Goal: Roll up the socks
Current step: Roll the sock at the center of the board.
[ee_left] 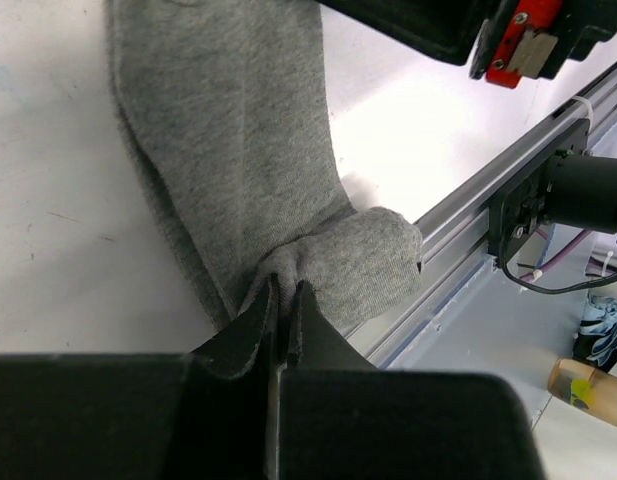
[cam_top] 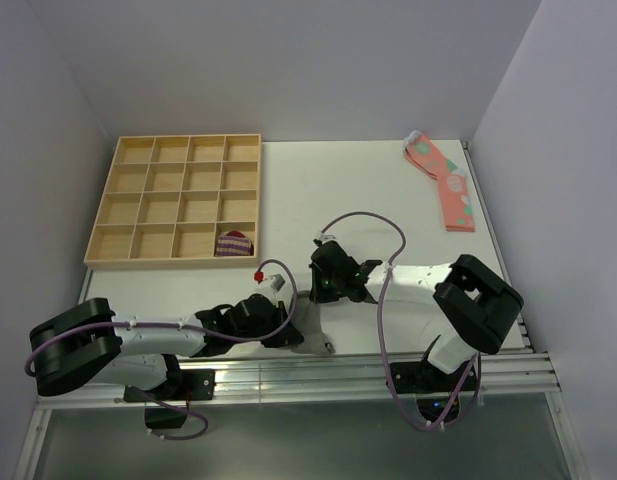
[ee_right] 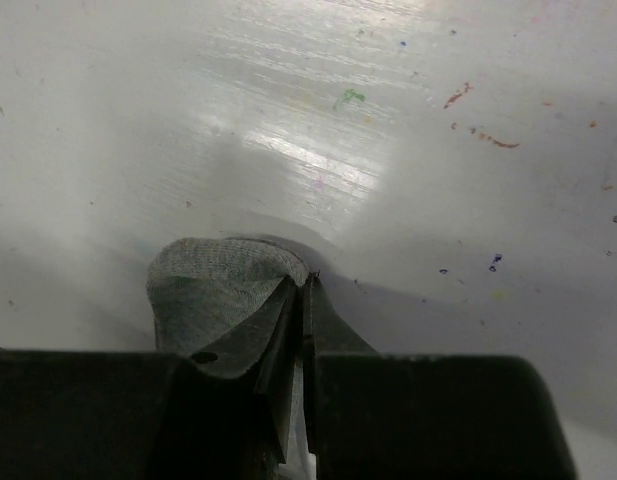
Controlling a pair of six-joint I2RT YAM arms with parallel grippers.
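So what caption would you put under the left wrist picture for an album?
Left fingers pinched on a fold of the grey sock, beside the metal rail edging the table.

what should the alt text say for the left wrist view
The left gripper, jaws closed, pinches a fold of a grey sock that lies on the white table and stretches away toward the top of the frame, with one rounded end bunched up beside the fingertips. To the right, an aluminium rail runs along the table's edge.

Grey sock [ee_left: 238,150] cut off at top edge, pinched fold hidden between left gripper [ee_left: 283,300] fingers, lower-right clutter [ee_left: 588,385] blurred
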